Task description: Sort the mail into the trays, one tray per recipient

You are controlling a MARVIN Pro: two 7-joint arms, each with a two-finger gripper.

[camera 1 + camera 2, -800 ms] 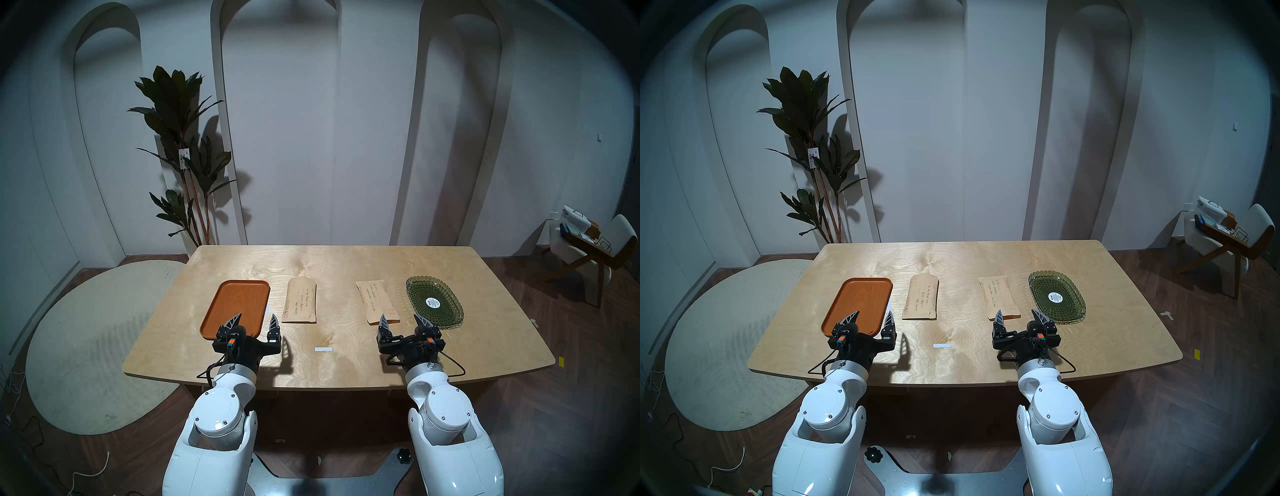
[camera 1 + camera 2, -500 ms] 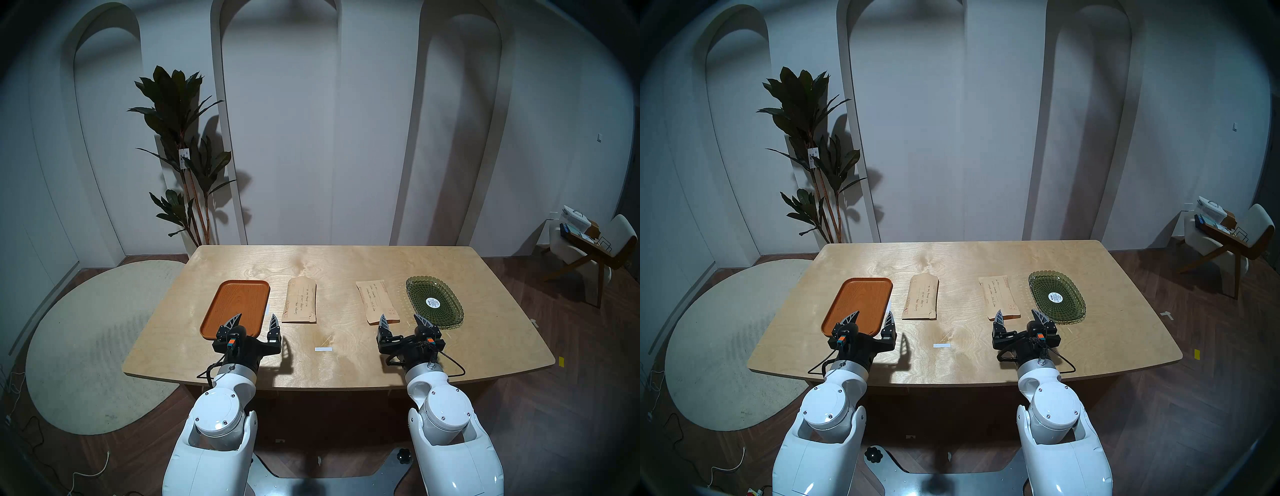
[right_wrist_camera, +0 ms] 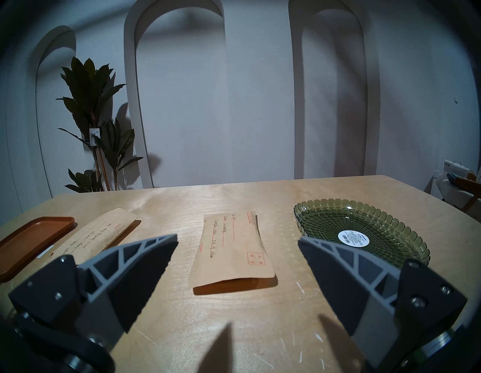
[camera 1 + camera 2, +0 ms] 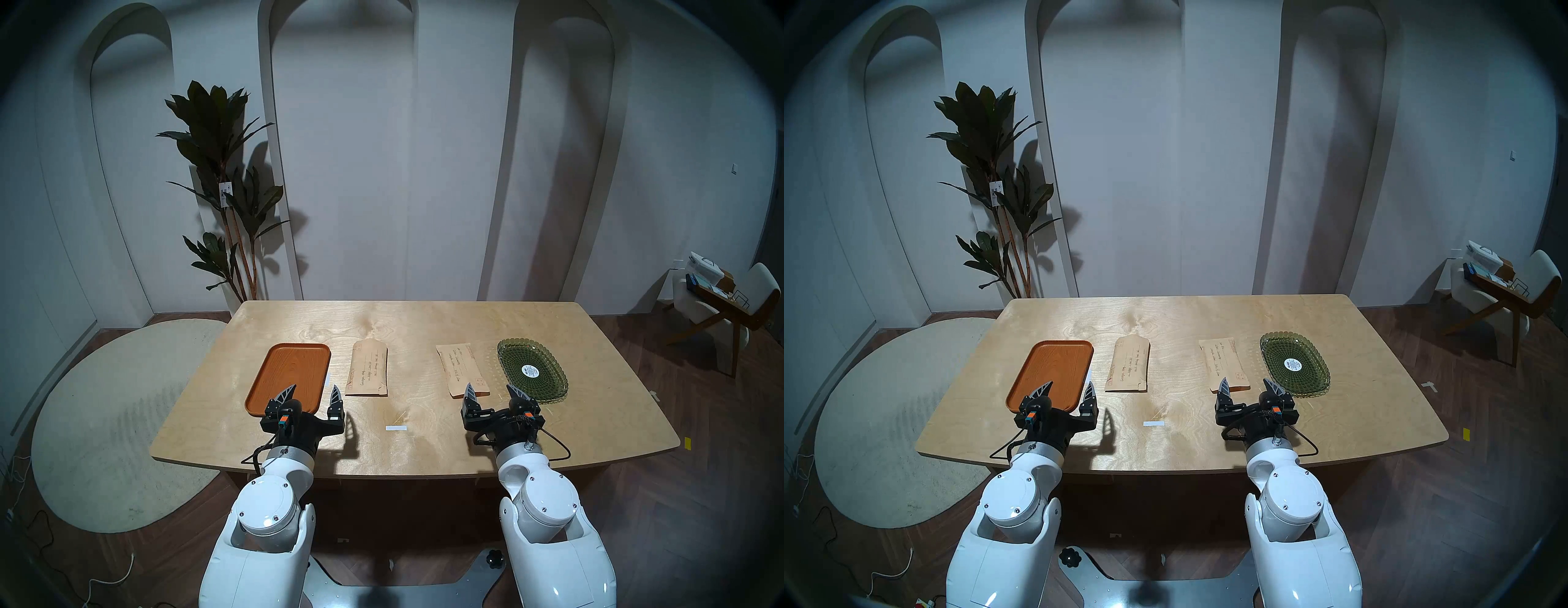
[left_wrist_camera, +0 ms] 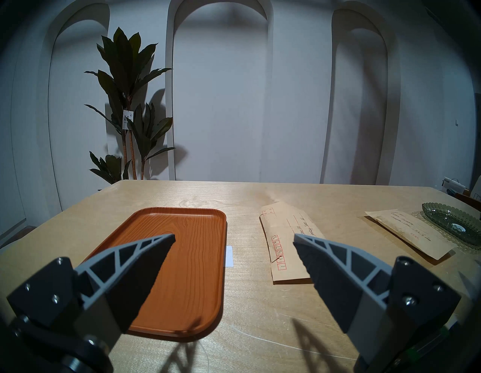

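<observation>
Two tan envelopes lie flat on the wooden table. The left envelope lies just right of the orange-brown tray. The right envelope lies just left of the green glass dish. My left gripper is open and empty, above the tray's near right corner. My right gripper is open and empty, just short of the right envelope's near end.
A small white tape strip lies on the table between my arms; another white strip lies by the tray's right edge. A potted plant stands behind the table's far left corner, a chair at the right.
My right gripper has barely moved. The left arm, envelopes and trays have not moved.
</observation>
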